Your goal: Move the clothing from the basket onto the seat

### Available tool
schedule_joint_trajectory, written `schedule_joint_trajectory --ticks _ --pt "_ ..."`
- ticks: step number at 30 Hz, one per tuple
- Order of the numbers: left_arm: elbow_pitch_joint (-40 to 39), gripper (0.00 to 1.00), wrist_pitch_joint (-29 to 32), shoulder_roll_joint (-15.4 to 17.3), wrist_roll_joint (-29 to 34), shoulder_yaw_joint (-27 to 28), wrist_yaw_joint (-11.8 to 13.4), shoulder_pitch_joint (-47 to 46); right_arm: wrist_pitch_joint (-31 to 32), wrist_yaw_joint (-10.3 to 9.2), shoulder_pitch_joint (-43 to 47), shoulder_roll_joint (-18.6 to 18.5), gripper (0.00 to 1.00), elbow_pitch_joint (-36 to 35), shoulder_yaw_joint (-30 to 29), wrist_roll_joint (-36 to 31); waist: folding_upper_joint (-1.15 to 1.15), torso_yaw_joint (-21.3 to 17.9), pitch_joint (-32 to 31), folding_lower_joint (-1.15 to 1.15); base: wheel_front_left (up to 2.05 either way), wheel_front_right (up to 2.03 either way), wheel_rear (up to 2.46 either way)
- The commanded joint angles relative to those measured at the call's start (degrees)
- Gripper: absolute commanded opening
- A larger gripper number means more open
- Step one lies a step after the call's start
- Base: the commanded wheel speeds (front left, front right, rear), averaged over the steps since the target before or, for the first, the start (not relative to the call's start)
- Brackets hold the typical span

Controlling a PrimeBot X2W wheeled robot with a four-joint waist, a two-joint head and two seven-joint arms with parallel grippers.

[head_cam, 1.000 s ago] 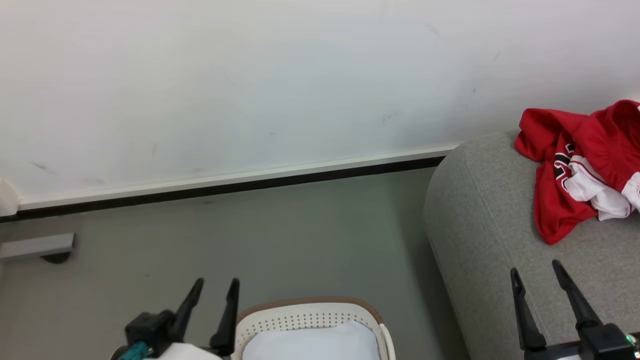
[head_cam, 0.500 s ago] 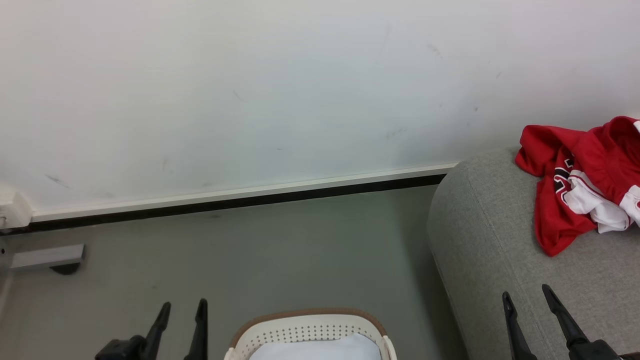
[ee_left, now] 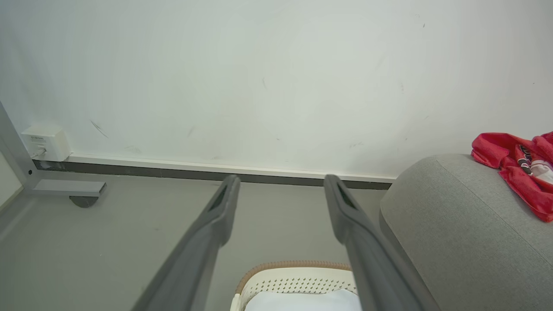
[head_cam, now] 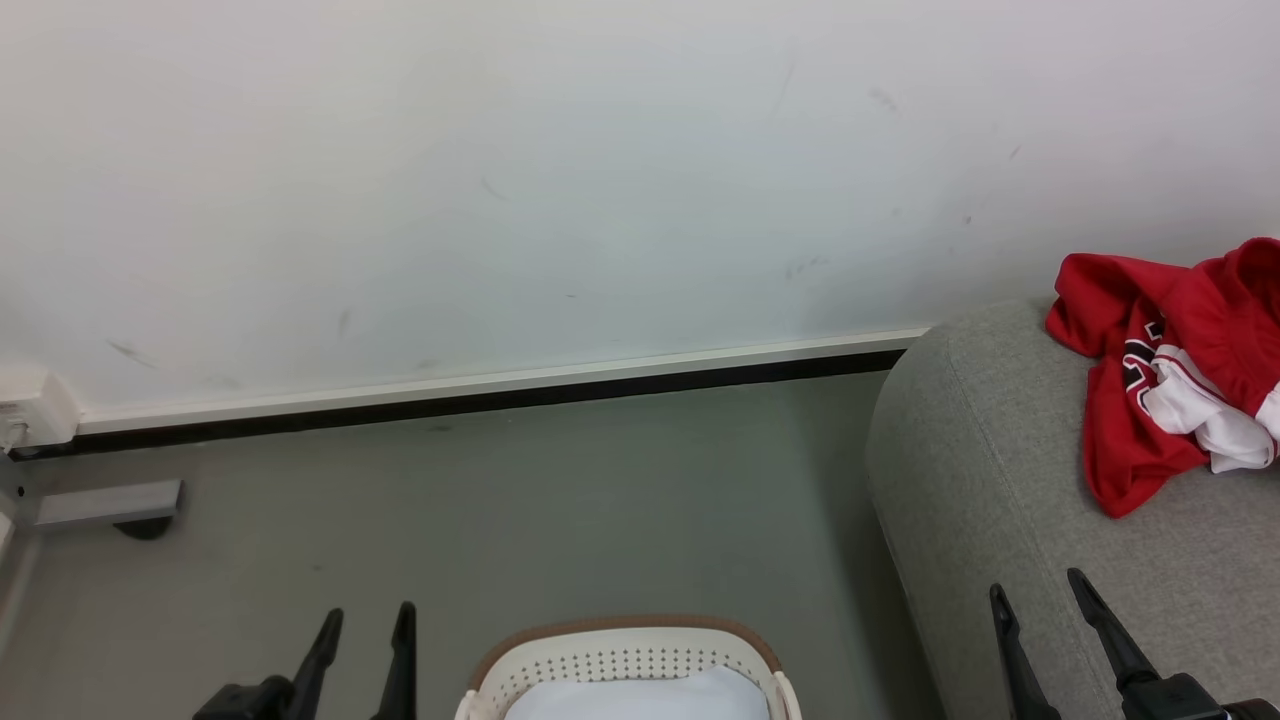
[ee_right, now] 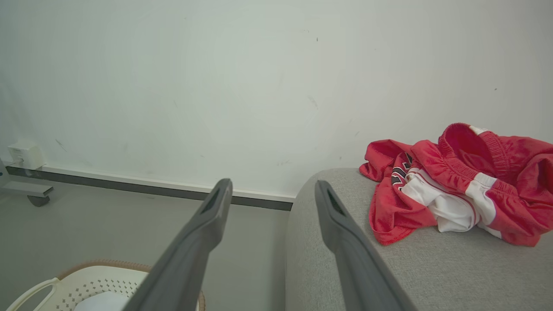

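Right gripper (head_cam: pixel 1035 585) stands with jaws wide and empty at the rounded end of the seat (head_cam: pixel 1000 450). Left gripper (head_cam: pixel 368 612) is likewise wide and empty, just left of the basket (head_cam: pixel 620 655).

The clothing (head_cam: pixel 1125 455) lies heaped on the seat, ahead and to the right of the right gripper and well apart from the left. The right arm is plainly the nearer. The heap spreads crosswise along the seat.

The basket sits between the two grippers and shows plain pale fabric (head_cam: pixel 640 700), with no red visible. Judgement: little or nothing remains to carry.

The head view crops the heap at its right edge. The right wrist view takes in more of it, including an elastic waistband (ee_right: pixel 471 138), and also the basket's loop handle (ee_right: pixel 30 293).
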Motion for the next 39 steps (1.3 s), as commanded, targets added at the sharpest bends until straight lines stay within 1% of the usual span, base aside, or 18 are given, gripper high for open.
schedule_joint_trajectory --ticks 1,4,5,8,25,33,34,39 --pt "0.04 1.00 -0.02 -0.14 0.78 0.44 -0.28 0.53 0.00 -0.15 -0.67 -0.01 1.00 0.33 0.12 0.38 0.00 -0.01 0.01 0.00 0.00 0.00 0.00" --pt "0.24 1.00 -0.02 -0.42 0.97 0.87 -0.77 0.47 0.00 -0.15 -0.55 -0.01 1.00 0.47 0.28 0.52 0.00 -0.13 0.06 0.00 0.00 0.00 0.00" --pt "0.31 0.00 0.01 -0.37 0.44 0.72 -0.68 0.01 0.00 0.00 0.00 0.00 0.00 0.34 0.23 0.17 0.00 -0.11 0.07 0.00 0.00 0.00 0.00" --pt "1.71 0.00 0.11 -0.64 0.24 0.47 -0.65 0.33 0.05 0.00 0.91 0.09 0.00 1.69 0.21 0.28 0.00 -0.09 0.07 0.00 0.00 0.00 0.00" --pt "0.58 0.00 5.02 -0.83 -17.11 2.45 -0.92 -1.20 4.72 -0.02 -0.82 -0.05 0.00 1.38 -1.57 20.57 0.00 0.43 0.25 0.00 0.00 0.00 0.00" --pt "0.03 0.00 6.89 -0.91 -24.21 3.12 -1.05 -1.72 6.66 -0.03 -1.51 -0.10 0.00 1.26 -2.31 28.77 0.00 0.68 0.33 0.00 0.00 0.00 0.00" --pt "0.03 0.00 6.89 -0.91 -24.21 3.12 -1.05 -1.72 6.66 -0.03 -1.51 -0.10 0.00 1.26 -2.31 28.77 0.00 0.68 0.33 0.00 0.00 0.00 0.00" --pt "-0.28 0.00 8.02 -0.95 -28.35 3.53 -1.12 -2.05 7.78 -0.03 -1.92 -0.13 0.00 1.19 -2.76 33.56 0.00 0.83 0.39 0.00 0.00 0.00 0.00"
